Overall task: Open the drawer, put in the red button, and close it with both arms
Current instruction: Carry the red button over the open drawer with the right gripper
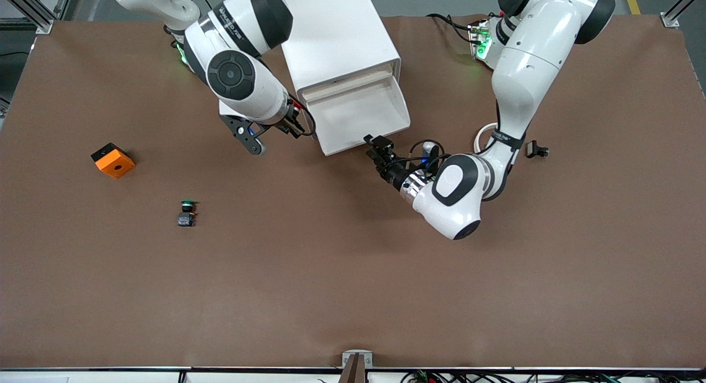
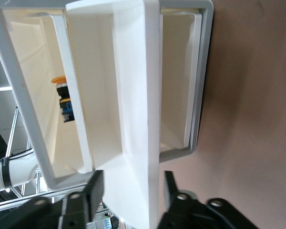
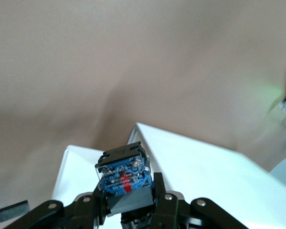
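Observation:
The white cabinet (image 1: pixel 336 35) stands at the robots' edge of the table with its drawer (image 1: pixel 365 142) pulled open toward the front camera. My right gripper (image 1: pixel 293 124) is beside the drawer on the right arm's side. In the right wrist view it (image 3: pixel 129 192) is shut on the red button (image 3: pixel 123 173), whose blue base faces the camera. Another button's orange cap shows in the left wrist view (image 2: pixel 60 80). My left gripper (image 1: pixel 379 145) is at the drawer's front wall (image 2: pixel 136 143), with its open jaws on either side of that wall.
A green-capped button (image 1: pixel 187 211) and an orange box (image 1: pixel 113 160) lie toward the right arm's end of the table. A small black part (image 1: pixel 536 150) lies toward the left arm's end. The brown table (image 1: pixel 331 283) stretches toward the front camera.

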`<action>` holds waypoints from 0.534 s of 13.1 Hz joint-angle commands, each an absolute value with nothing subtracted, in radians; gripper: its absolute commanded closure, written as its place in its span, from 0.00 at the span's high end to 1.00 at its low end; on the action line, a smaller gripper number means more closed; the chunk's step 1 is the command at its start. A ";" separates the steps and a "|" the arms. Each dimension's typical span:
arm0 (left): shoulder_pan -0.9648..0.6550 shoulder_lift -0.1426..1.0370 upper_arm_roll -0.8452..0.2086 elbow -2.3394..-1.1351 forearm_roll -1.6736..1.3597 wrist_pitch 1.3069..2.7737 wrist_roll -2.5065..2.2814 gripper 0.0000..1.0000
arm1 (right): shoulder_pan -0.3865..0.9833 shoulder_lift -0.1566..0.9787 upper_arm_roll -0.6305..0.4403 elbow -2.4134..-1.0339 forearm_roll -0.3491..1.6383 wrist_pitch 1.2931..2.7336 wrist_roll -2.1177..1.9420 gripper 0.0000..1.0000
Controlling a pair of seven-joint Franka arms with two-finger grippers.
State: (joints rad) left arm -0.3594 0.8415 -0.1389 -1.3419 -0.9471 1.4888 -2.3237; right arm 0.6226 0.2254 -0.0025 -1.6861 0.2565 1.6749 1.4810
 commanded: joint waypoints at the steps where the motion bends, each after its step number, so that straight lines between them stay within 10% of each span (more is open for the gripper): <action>1: -0.333 0.838 -0.146 -1.290 -0.950 1.471 -2.339 1.00 | 0.676 0.235 -0.015 -1.664 0.285 1.713 1.607 0.31; 7: -0.252 0.790 -0.149 -1.181 -0.838 1.470 -2.306 1.00 | 0.790 0.345 -0.015 -1.592 0.288 1.776 1.882 0.30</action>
